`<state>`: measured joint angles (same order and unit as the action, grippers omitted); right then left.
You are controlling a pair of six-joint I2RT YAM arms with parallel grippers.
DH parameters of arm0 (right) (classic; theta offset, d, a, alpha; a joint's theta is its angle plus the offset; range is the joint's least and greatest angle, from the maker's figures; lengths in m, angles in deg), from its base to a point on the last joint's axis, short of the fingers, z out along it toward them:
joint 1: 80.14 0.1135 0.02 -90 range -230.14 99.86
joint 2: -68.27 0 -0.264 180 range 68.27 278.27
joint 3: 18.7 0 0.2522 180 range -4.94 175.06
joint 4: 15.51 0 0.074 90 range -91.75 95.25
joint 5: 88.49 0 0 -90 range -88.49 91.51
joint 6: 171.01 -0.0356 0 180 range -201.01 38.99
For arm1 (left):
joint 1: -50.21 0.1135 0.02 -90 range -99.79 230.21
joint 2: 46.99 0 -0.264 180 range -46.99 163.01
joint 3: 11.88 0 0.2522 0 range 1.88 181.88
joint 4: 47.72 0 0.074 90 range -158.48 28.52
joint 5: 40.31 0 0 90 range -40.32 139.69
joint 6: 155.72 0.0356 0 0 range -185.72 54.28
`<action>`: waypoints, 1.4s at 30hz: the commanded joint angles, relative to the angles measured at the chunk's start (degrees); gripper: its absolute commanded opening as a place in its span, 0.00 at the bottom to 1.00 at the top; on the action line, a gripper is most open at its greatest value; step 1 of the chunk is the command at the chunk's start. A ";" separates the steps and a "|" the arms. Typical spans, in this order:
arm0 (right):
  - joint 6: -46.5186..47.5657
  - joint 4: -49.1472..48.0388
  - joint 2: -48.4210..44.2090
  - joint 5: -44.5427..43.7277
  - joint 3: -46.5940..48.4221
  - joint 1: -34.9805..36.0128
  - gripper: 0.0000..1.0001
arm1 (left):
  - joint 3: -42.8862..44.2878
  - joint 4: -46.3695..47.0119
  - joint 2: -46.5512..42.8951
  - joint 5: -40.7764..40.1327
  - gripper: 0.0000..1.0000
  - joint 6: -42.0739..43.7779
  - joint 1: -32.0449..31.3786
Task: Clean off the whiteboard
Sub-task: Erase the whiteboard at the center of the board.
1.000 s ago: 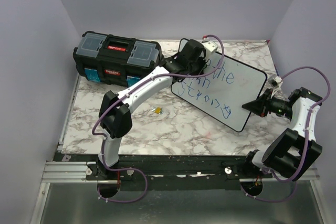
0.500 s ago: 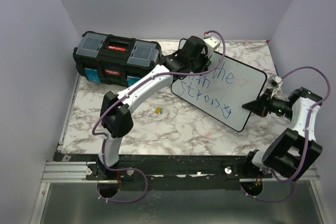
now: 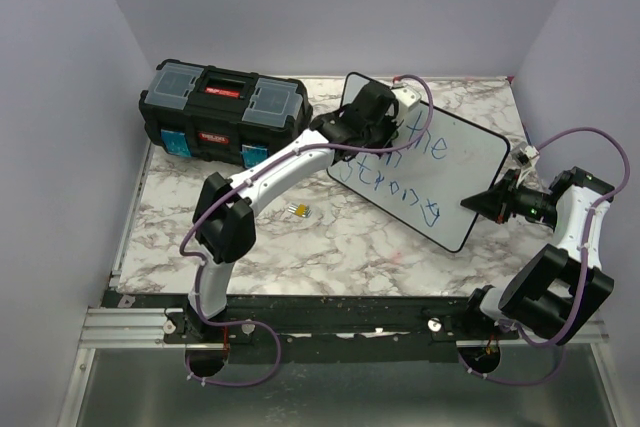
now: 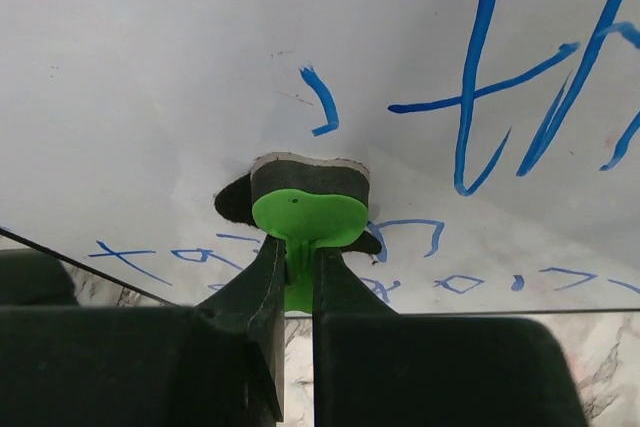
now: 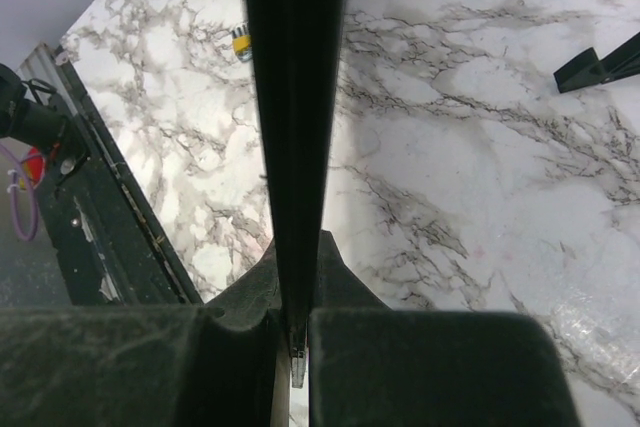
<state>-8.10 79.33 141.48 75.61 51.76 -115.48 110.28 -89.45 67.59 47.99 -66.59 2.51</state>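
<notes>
Nearby, black toolbox (image 3: 222, 112) beside whiteboard (image 3: 472, 162).

Pale lilac walls (image 3: 60, 67) enclose a marble-patterned table (image 3: 350, 247) (grey veins on white), an aluminium rail (image 3: 120, 325) along its near edge.

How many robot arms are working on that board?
2. The left arm reaches to the whiteboard's left half, pressing a green eraser on it; the right arm clamps the board's right edge. None seems hidden.
</notes>
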 commanded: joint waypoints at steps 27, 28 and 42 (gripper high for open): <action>5.95 0.22 -1.76 2.27 0.08 0.96 0.01 | -3.79 1.96 -1.46 6.94 0.00 -3.06 2.57; 5.98 0.22 -1.71 2.27 0.08 0.96 0.01 | -2.77 1.58 -1.34 7.16 0.00 -3.02 2.82; 6.02 0.22 -1.68 2.05 0.09 1.04 0.01 | 5.90 0.83 1.22 15.20 0.00 -9.17 7.18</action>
<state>-5.02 78.28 141.43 75.57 51.76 -115.45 118.02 -90.17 67.07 60.17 -73.56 8.72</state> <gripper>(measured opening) 0.056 0.060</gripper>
